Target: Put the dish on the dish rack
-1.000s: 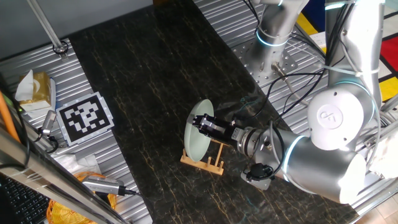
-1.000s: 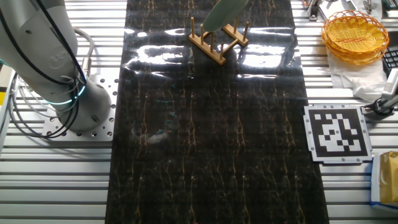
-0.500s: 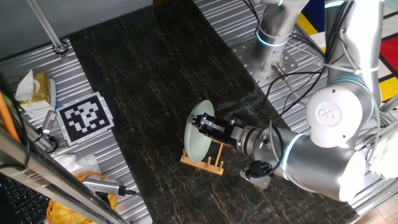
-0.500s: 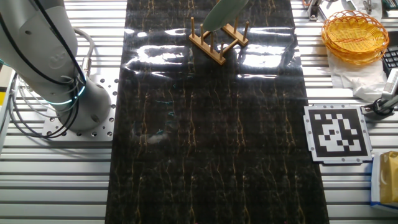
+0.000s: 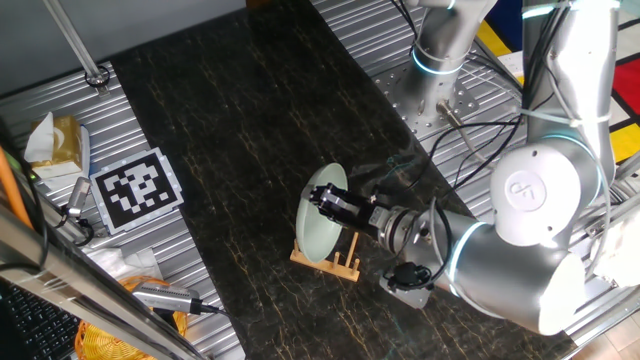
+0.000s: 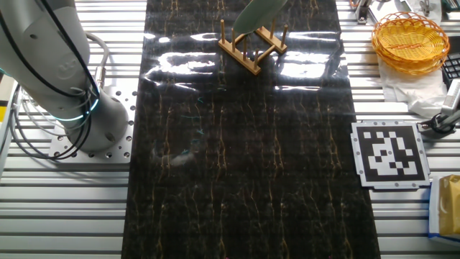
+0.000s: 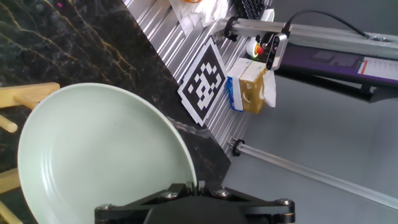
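Hand view: jaws pinch the dish point(image 7: 106, 155) rim.
Dish stands on edge in the rack point(image 5: 327, 263); no writing is readable.

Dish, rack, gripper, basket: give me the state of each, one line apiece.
dish: standing on edge in the rack, tilted, rim held by the gripper.
dish rack: upright on the dark table mat, dish between its pegs.
gripper: shut on the dish's rim, not yet released.
wicker basket: upright off the mat; what it holds cannot be told.
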